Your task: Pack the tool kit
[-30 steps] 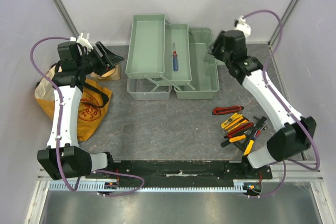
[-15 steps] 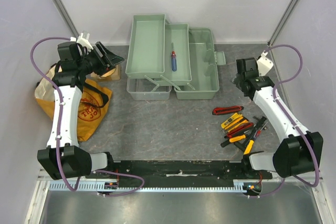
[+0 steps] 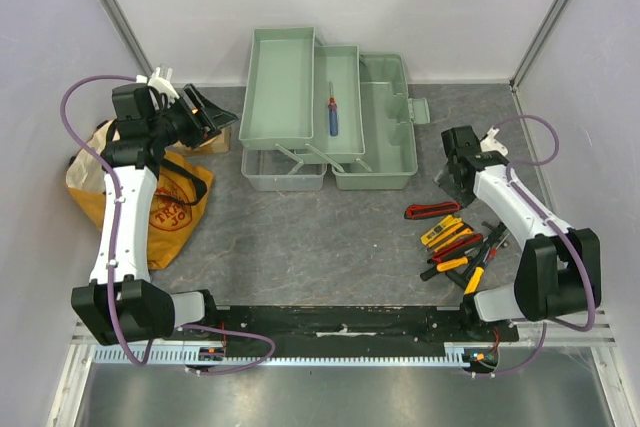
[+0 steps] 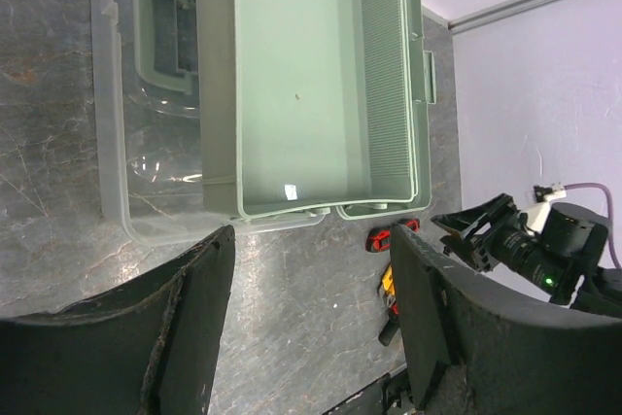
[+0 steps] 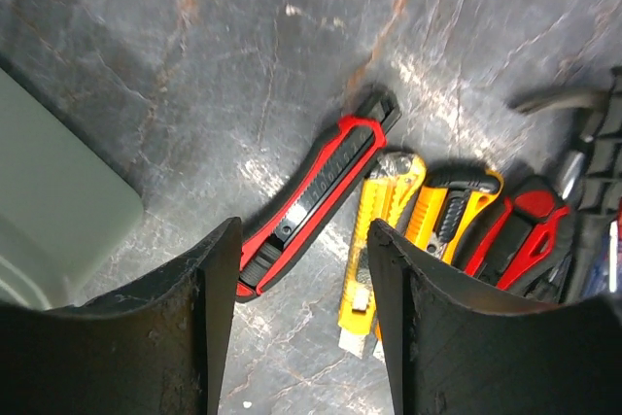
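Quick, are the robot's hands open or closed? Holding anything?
Left gripper: open, holding nothing.
Right gripper: open, holding nothing, facing the red-and-black knife.

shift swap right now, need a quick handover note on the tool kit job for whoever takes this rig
Left gripper: open, empty, held left of the pale sage-green plastic toolbox.
Right gripper: open, empty, above the red-and-black utility knife on the table.
Done: toolbox open; one blue-handled screwdriver lies in its middle tray.
Left: the knife and the other red, yellow and black hand tools lie loose on the table; toolbox not yet closed.
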Robot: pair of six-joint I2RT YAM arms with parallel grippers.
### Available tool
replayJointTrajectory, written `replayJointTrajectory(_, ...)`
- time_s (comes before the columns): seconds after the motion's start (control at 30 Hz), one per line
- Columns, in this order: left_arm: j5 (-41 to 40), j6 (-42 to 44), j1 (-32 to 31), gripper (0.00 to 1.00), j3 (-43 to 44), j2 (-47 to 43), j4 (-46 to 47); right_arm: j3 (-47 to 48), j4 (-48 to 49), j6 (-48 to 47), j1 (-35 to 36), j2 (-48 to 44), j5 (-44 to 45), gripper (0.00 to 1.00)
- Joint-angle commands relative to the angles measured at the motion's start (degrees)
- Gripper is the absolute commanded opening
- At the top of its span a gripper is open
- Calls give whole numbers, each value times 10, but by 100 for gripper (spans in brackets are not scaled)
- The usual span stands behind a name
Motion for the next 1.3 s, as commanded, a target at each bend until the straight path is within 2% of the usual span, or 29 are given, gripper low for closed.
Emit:
replayJointTrajectory(0.0, 14, 13, -1, 70, -2, -23, 13, -21, 0, 51, -2, 24, -45, 60)
replayJointTrajectory(0.2, 12, 14, 0, 70, -10, -20, 13, -54, 25, 100, -2, 47, -69, 58)
replayJointTrajectory(0.7, 5, 15, -1, 70, -12, -16, 13, -57, 68, 175, -3, 118, -63, 62)
replayJointTrajectory(0.83, 5, 14, 0, 70, -12, -17, 13, -44, 83, 167, -4, 142, -63, 55)
replayJointTrajectory(1.0, 5, 15, 0, 70, -12, -18, 13, -21, 83, 156, -4, 175, -73, 37)
replayJointTrajectory(1.2, 15, 13, -1, 70, -10, -19, 14, -9, 98, 127, -4, 137, -46, 16)
replayJointTrajectory(1.27, 22, 11, -1, 70, -11, -19, 17, 6, 96, 108, -4, 116, -31, 12)
